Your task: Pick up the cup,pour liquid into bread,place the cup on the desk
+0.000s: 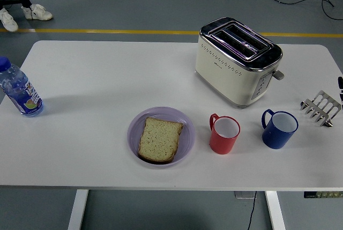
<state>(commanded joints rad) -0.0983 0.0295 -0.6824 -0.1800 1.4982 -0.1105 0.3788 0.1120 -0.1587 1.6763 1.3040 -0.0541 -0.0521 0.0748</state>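
**Cups standing untouched by the bread**

Here, the red cup (224, 134) is sitting upright just right of the purple plate (133, 128) bearing the bread slice (159, 139); the blue cup (278, 128) is standing further right. Only a black sliver, probably the right hand (340, 84), is showing at the right edge; its fingers cannot be made out.
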